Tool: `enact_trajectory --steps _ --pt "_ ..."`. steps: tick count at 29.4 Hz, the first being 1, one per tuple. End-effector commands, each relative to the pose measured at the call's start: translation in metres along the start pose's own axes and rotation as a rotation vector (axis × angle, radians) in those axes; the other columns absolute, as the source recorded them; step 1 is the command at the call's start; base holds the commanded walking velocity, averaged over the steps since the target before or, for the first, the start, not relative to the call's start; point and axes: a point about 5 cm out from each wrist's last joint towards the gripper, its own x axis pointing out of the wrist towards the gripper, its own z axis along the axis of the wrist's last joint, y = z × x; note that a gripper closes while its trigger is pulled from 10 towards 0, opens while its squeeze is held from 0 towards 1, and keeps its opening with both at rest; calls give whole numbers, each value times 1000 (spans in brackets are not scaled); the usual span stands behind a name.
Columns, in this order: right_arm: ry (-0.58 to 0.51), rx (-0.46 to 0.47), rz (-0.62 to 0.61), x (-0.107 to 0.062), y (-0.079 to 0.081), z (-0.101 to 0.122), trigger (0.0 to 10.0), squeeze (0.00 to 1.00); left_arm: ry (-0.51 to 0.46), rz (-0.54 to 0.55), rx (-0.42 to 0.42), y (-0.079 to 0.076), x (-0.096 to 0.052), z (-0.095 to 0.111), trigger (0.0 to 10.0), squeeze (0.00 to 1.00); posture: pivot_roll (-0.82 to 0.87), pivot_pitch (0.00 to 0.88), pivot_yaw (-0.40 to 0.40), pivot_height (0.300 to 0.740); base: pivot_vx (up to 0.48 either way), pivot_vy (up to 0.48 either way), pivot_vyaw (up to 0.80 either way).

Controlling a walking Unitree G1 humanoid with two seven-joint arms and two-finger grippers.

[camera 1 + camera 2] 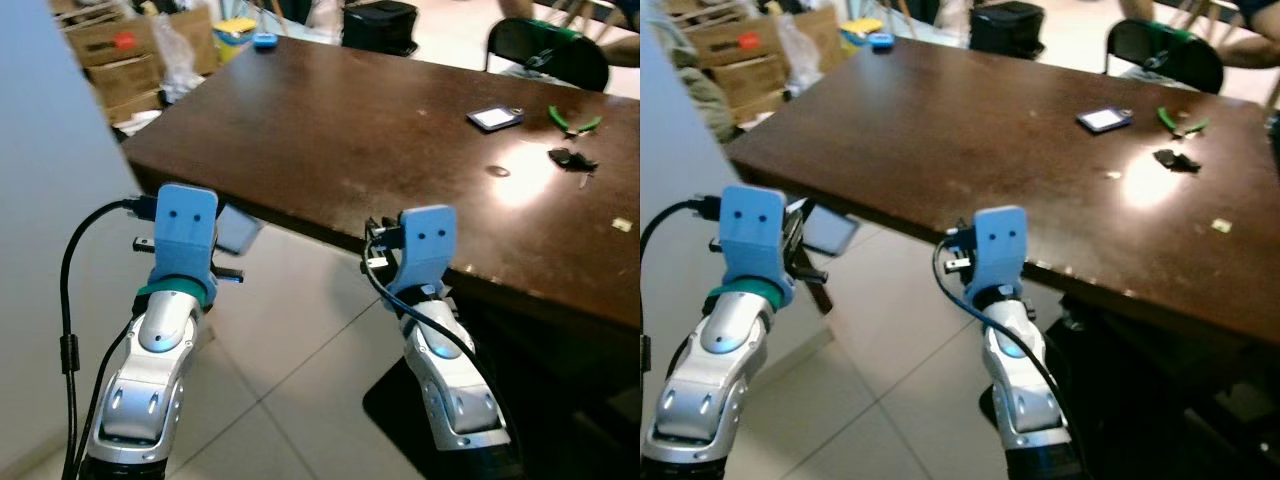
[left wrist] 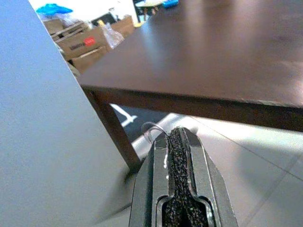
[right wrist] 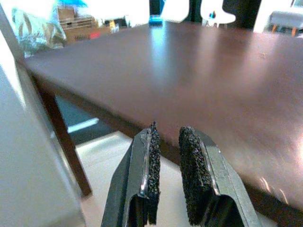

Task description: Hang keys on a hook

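We stand at the near edge of a dark brown wooden table (image 1: 330,130), with both arms raised in front of us below and just short of that edge. Our left gripper (image 2: 176,142) is held near the table's near-left corner, above the pale tiled floor (image 1: 290,350) and beside a grey wall (image 1: 40,200); its two padded fingers are pressed together on a thin wire ring. Our right gripper (image 3: 168,146) points at the table's front edge, its pads a narrow gap apart and holding nothing. The keys (image 1: 572,159), a small dark bunch, lie on the far right part of the tabletop, well apart from both grippers, next to a bright glare patch. Just beyond them lie green-handled pliers (image 1: 573,121), and to their left a small blue-edged card tag (image 1: 494,118). At the table's far left edge sits a small blue object (image 1: 264,40), and a black bag (image 1: 380,25) stands at the far edge. Cardboard boxes (image 1: 120,55) are stacked on the far left, and a black chair with a green back (image 1: 550,50) stands beyond the table's far right.
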Motion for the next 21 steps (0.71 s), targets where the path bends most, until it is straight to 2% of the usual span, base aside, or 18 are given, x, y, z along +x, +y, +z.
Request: enact_trajectory --steps 1,7,17,21 --pt "-2 -5 -7 -1 -2 -2 10000 0 -1 -2 4 -1 -1 0 10000 0 -121 75 116 740 -454 0 0" --pt "-15 -7 20 0 -1 0 10000 0 4 -3 6 -1 0 0 10000 0 -118 74 117 740 -75 0 0" --pt "-51 -27 45 2 -1 6 10000 0 44 -72 -38 -10 2 2 10000 0 -116 73 119 740 0 0 800" --pt "-84 -36 39 5 -4 15 10000 0 2 -112 -31 -13 4 12 10000 0 -116 73 119 740 0 0 800"
